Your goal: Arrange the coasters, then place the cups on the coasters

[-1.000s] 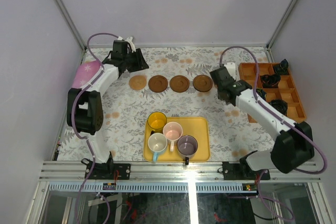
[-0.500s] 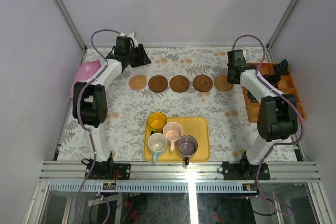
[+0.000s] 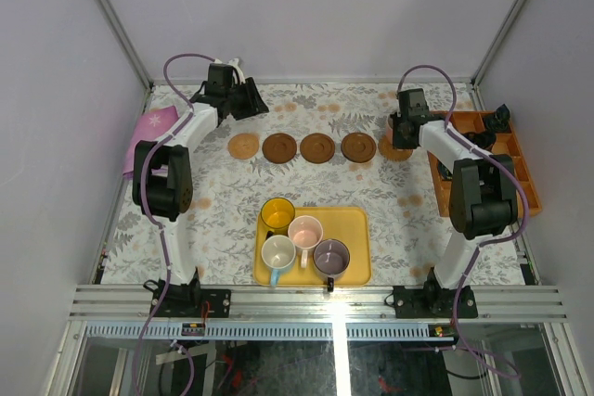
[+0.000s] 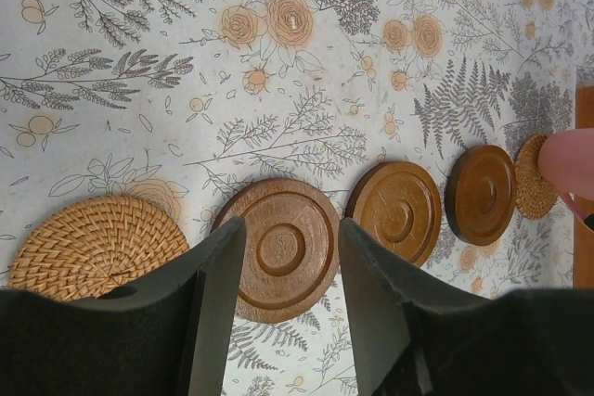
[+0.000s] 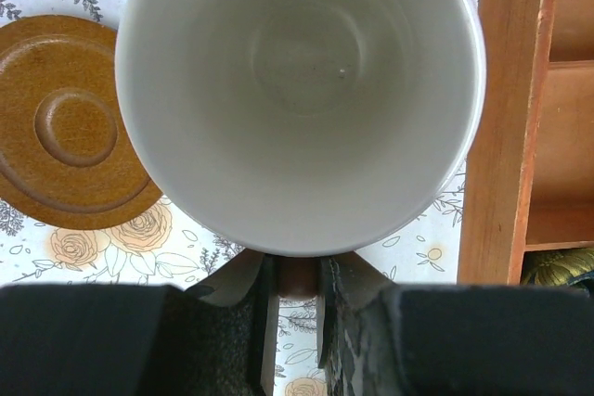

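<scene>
Salmon pink ceramic cup (image 5: 297, 90) hangs from the right gripper (image 5: 295, 271), whose narrow jaws pinch its small handle, so the bowl of the cup stands out ahead of the jaws. To do this step well, I think the arm should keep the cup level, centre it over the round woven straw coaster (image 4: 529, 178) hidden beneath it, and lower it straight. Whether the base already touches that coaster I cannot tell. The jaws should part only when the cup stands firm, because the orange wooden box with compartments (image 5: 506, 136) is close on one side of them and a dark round wooden coaster (image 5: 70, 136) on the other. The left gripper (image 4: 290, 234) has its jaws rather wide and holds nothing; a second dark wooden coaster (image 4: 281, 261) shows below, between them. Well apart from both pairs of jaws, the yellow rectangular plastic tray (image 3: 357, 229) holds four cups: the amber-yellow cup (image 3: 277, 213), the pale pink cup (image 3: 304, 229), the white cup with a blue handle (image 3: 277, 251) and the greyish purple cup (image 3: 331, 255). Some compartments of the box hold small black parts (image 3: 479, 141).
</scene>
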Controlling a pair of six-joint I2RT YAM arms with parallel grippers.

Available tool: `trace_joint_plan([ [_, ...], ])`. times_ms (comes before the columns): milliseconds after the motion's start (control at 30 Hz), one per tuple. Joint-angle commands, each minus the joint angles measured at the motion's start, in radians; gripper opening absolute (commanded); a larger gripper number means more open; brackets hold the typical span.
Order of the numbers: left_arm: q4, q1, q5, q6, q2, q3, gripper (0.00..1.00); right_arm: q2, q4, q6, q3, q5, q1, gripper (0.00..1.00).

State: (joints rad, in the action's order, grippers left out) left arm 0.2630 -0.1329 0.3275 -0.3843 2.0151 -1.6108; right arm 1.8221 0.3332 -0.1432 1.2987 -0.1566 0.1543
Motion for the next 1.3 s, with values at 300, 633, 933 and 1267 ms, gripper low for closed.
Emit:
trace_joint_plan([
  [300,-0.040,0.006,-0.009,-0.016,0.009,-0.021,0.45,-0.072,-0.011,-0.015,0.044,0.027,-0.003,0.00],
  [633,-0.039,0.007,-0.007,-0.009,0.008,-0.020,0.44,-0.105,-0.002,-0.029,0.007,0.018,-0.003,0.00],
  [933,-0.039,0.006,-0.001,-0.011,0.008,-0.015,0.44,-0.115,0.010,-0.028,-0.008,0.012,-0.004,0.00],
  [1267,-0.039,0.006,0.001,-0.016,0.014,-0.016,0.45,-0.106,0.010,-0.032,-0.024,0.019,-0.004,0.00],
])
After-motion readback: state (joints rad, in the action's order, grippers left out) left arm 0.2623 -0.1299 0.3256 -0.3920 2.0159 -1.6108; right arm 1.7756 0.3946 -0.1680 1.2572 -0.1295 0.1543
